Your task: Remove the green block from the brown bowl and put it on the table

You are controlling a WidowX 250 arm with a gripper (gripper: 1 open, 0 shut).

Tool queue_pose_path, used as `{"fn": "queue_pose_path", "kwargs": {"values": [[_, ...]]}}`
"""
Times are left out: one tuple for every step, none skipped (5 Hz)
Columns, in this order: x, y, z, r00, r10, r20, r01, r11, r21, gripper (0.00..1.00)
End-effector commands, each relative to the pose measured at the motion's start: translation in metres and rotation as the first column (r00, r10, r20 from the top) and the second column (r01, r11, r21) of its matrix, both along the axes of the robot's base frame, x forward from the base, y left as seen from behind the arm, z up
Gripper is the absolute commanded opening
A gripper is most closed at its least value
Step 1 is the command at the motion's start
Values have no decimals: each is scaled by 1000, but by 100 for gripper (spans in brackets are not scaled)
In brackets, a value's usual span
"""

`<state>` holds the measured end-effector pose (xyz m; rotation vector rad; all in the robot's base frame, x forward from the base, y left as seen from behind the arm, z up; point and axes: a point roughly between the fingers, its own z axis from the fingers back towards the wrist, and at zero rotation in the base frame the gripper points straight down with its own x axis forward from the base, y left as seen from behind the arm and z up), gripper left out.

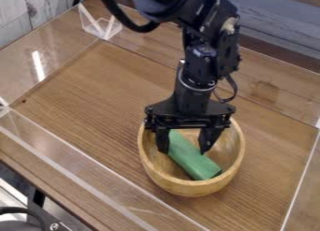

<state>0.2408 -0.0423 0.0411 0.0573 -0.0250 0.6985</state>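
- I have my black gripper [192, 138] spread wide at the far side of the brown bowl [162, 178], fingers straddling the block's upper end.
- The green block [193, 160] lies inside the bowl.
- I can read no writing or label.

Single camera | above table, oblique | faces down at bowl [157, 181] | moderately near

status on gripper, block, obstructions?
Gripper open, fingers down inside bowl rim. Green block in brown bowl, not yet out. Nothing seen blocking; contact with block can't be told.
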Motion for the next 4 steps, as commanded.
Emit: {"fn": "queue_pose_path", "kwargs": {"values": [[1, -1, 8, 1000, -3, 25, 3, 1000, -11, 100], [0, 9, 1, 997, 77, 20, -76, 997, -13, 100], [0, 19, -5, 990, 141, 14, -140, 990, -12, 100], [0, 28, -11, 981, 192, 10, -192, 981, -11, 100]]}}
